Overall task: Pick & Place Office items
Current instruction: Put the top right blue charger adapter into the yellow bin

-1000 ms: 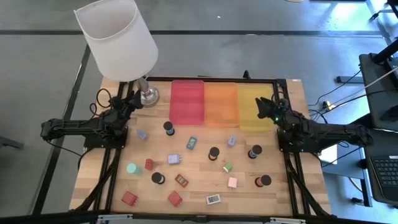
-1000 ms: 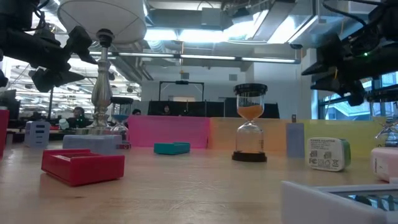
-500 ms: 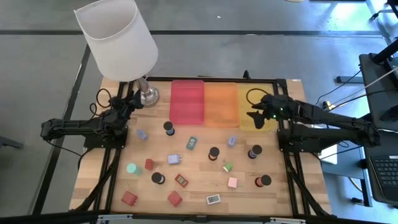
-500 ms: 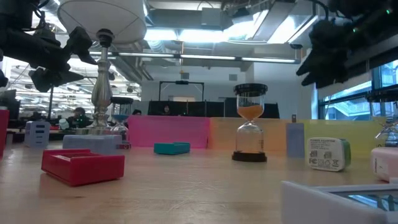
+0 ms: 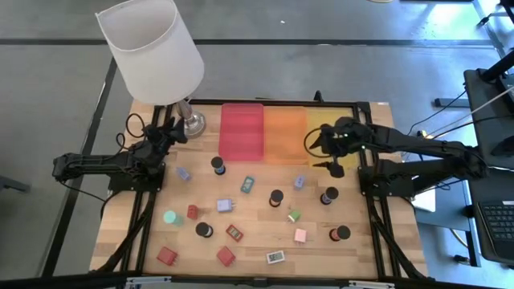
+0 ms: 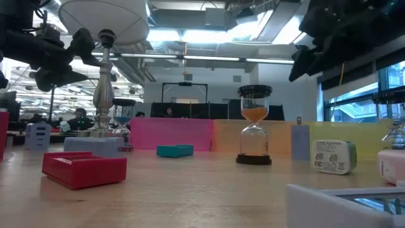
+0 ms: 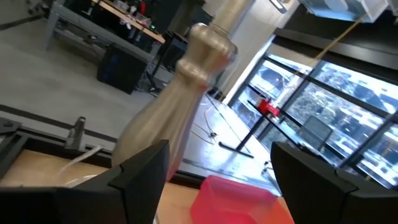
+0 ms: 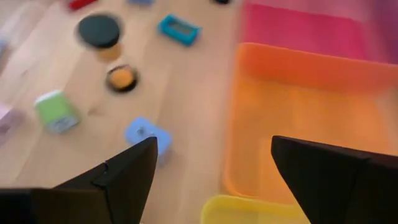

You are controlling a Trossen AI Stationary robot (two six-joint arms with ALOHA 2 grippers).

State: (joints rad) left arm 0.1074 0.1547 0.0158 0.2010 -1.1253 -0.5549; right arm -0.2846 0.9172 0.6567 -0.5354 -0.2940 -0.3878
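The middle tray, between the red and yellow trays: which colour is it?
The middle tray is orange; the high view shows it best.

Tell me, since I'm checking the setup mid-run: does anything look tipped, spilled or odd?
Nothing looks damaged or spilled. The small pieces lie scattered loose on the table, none in the red tray, orange tray or yellow tray. The right gripper hangs open above them.

3 trays point(image 5: 285, 135) are sitting side by side along the table's point(image 5: 361, 249) far edge, lamp point(image 5: 157, 56) standing to their left. Office items point(image 5: 275, 197) are lying scattered in front. Right gripper point(image 5: 323, 149) is hovering near the rightmost tray; left gripper point(image 5: 170, 132) is waiting beside the lamp.
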